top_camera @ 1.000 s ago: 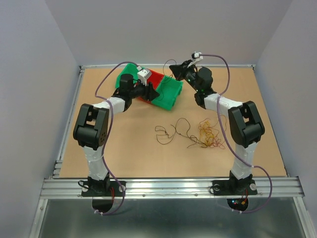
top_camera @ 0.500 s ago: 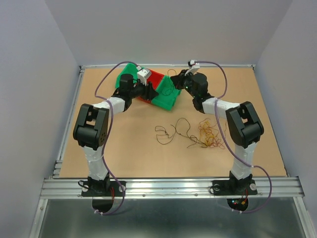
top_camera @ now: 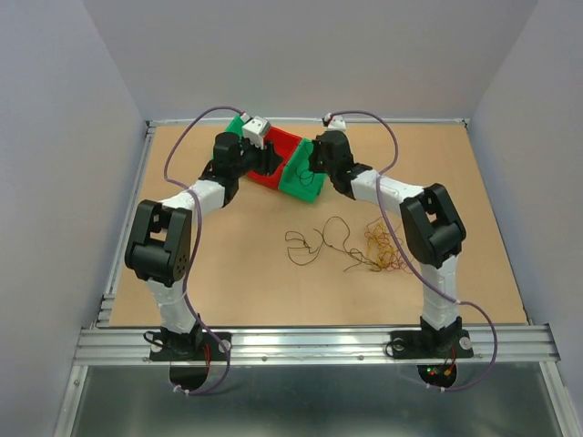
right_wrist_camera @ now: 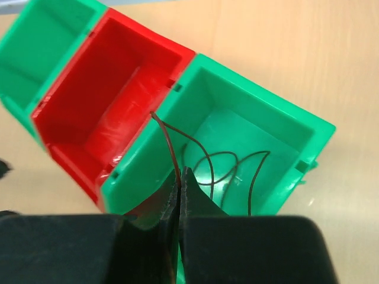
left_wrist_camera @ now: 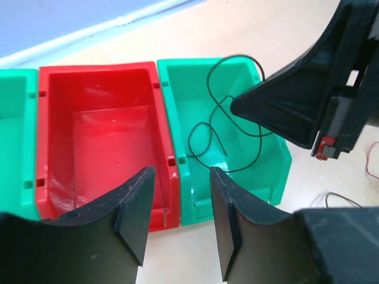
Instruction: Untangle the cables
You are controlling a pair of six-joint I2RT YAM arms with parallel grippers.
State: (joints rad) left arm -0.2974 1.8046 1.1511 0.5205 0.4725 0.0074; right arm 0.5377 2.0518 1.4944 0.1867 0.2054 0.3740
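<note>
Pinching dark wire [right_wrist_camera: 172, 148] over green bin [right_wrist_camera: 269, 94], R fingers [right_wrist_camera: 183, 184] clamped; L fingers [left_wrist_camera: 136, 207] apart.

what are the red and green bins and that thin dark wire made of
Red bin and green bin: likely moulded plastic, glossy, with glare on smooth walls. Thin dark wire: probably a coated metal strand, since it keeps springy loops; core not visible.

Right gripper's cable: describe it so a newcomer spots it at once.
Start at the row of three bins at the far middle of the table; take the green bin at its right end in the top view. The thin dark cable loops inside it, pinched in the shut right gripper. Unlike it, the other strands lie loose on the table, outside any bin.
</note>
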